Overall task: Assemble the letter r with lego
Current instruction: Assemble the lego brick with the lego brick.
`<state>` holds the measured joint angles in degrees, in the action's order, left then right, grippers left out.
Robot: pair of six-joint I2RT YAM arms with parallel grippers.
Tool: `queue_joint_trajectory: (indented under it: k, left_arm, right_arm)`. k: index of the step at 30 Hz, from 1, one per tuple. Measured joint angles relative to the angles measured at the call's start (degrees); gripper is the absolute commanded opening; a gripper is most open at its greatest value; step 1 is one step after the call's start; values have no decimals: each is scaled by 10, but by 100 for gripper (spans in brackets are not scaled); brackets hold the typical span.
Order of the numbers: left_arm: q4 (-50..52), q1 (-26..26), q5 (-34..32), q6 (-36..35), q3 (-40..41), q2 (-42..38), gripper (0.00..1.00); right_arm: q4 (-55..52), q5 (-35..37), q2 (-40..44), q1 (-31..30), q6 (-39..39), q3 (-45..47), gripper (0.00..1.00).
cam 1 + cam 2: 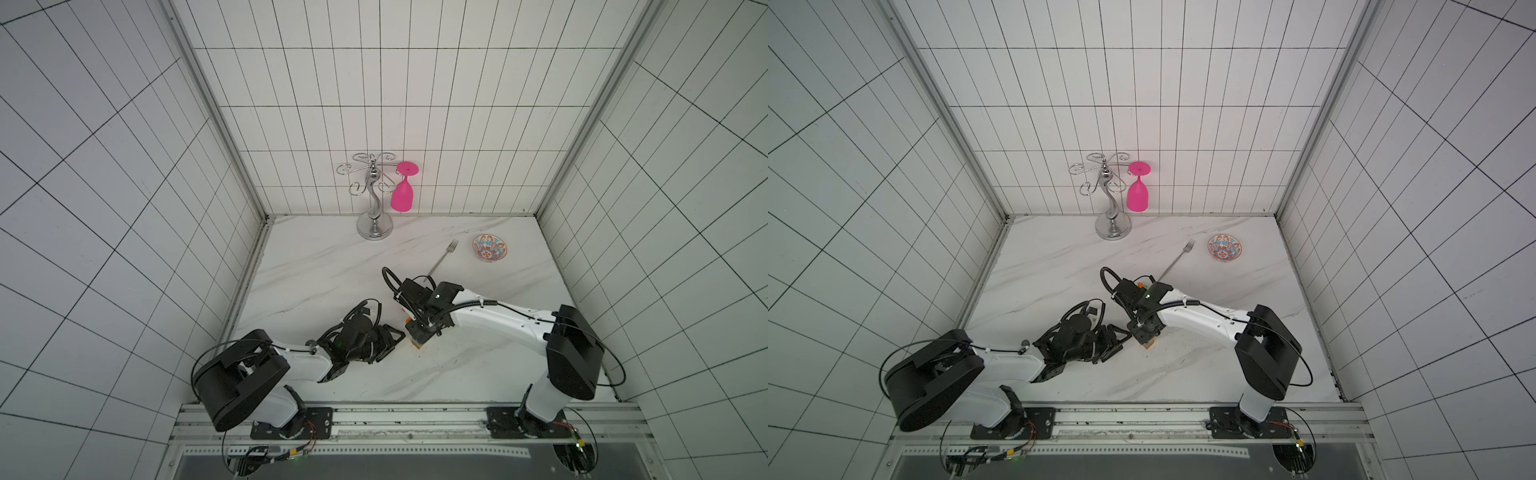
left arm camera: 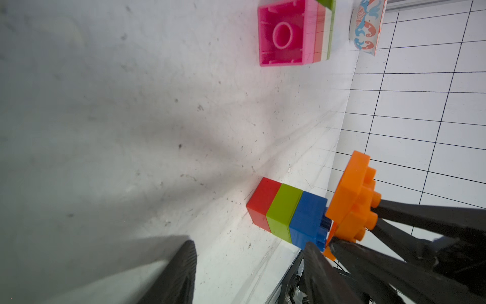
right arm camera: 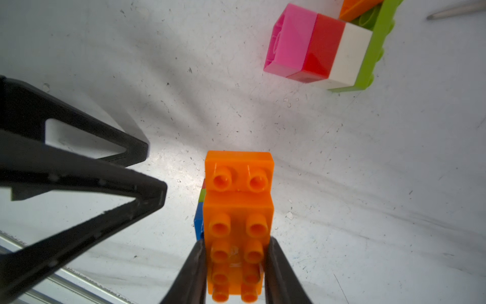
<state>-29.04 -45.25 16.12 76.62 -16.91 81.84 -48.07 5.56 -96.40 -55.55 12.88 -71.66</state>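
Note:
A lego stack of red (image 2: 263,204), lime green (image 2: 284,213) and blue (image 2: 307,218) bricks stands on the table. My right gripper (image 3: 238,263) is shut on a long orange brick (image 3: 238,210) and holds it tilted on top of the blue brick, whose studs still show between them. My left gripper (image 2: 249,243) is open beside the stack, with nothing between its fingers. In both top views the arms hide most of the stack (image 1: 417,344) (image 1: 1148,344). A second lego piece of pink, red, cream and lime green bricks (image 3: 315,47) lies on its side farther off.
A patterned bowl (image 1: 489,247) and a fork (image 1: 442,259) lie at the back right of the marble table. A chrome glass rack (image 1: 374,224) with a pink glass (image 1: 402,195) stands at the back wall. Tiled walls close in three sides.

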Motion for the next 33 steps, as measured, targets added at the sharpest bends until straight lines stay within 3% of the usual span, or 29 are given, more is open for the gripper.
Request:
queue_joint_trajectory:
  k: [33]
  left_arm:
    - [-3, 4, 3, 0, 1, 1, 57]
  right_arm:
    - [-5, 1, -25, -7, 12, -23, 0]
